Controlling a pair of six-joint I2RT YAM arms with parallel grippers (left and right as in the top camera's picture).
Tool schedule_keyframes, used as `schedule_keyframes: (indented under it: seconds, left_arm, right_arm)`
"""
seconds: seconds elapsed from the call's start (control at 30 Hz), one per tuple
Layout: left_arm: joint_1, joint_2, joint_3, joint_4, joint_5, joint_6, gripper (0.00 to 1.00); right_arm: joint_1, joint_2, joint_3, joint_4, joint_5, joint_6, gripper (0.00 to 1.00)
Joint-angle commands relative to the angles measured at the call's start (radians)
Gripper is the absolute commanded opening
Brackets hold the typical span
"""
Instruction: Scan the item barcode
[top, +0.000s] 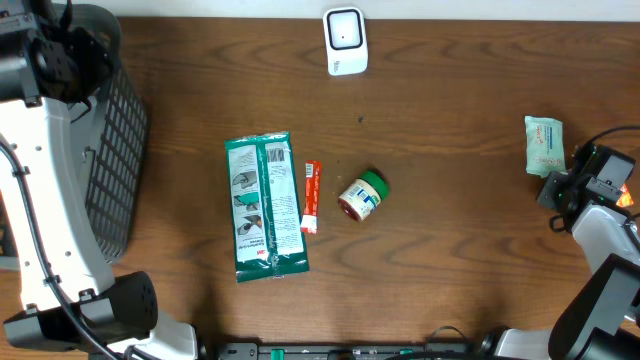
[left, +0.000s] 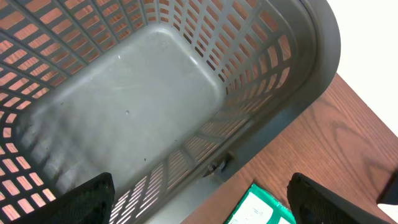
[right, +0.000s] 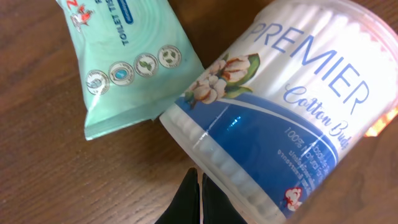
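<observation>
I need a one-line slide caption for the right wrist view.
Shut right gripper near a cotton bud tub beside a green tissue pack.

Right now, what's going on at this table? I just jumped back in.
Nothing is held. The left gripper hangs open over the gray basket. The right gripper is shut and empty, next to the toilet tissue pack and the Premier cotton buds tub. The green packet, red sachet and green-lidded jar lie mid-table, apart from the white scanner.
</observation>
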Motion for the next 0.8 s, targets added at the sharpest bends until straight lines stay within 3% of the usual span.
schedule_keyframes:
  seconds: [0.0,0.53,0.67,0.7,0.77]
  left_arm:
    - [0.003,-0.008,0.005,-0.003,-0.013,0.002,0.88]
    - [0.003,-0.008,0.005,-0.003,-0.013,0.002,0.89]
    - [0.003,-0.008,0.005,-0.003,-0.013,0.002,0.89]
    - [0.003,-0.008,0.005,-0.003,-0.013,0.002,0.88]
    - [0.003,-0.008,0.005,-0.003,-0.013,0.002,0.88]
  right_arm:
    - [-0.003,0.008,-0.002,0.003,-0.031,-0.02,0.01]
    - [-0.003,-0.046,-0.001,-0.032,-0.203,-0.041,0.01]
    - [-0.003,-0.089,-0.001,-0.037,-0.323,-0.04,0.05]
    - [-0.003,-0.101,-0.001,-0.039,-0.348,-0.035,0.1]
    - [-0.003,-0.135,-0.001,-0.035,-0.382,0.042,0.5]
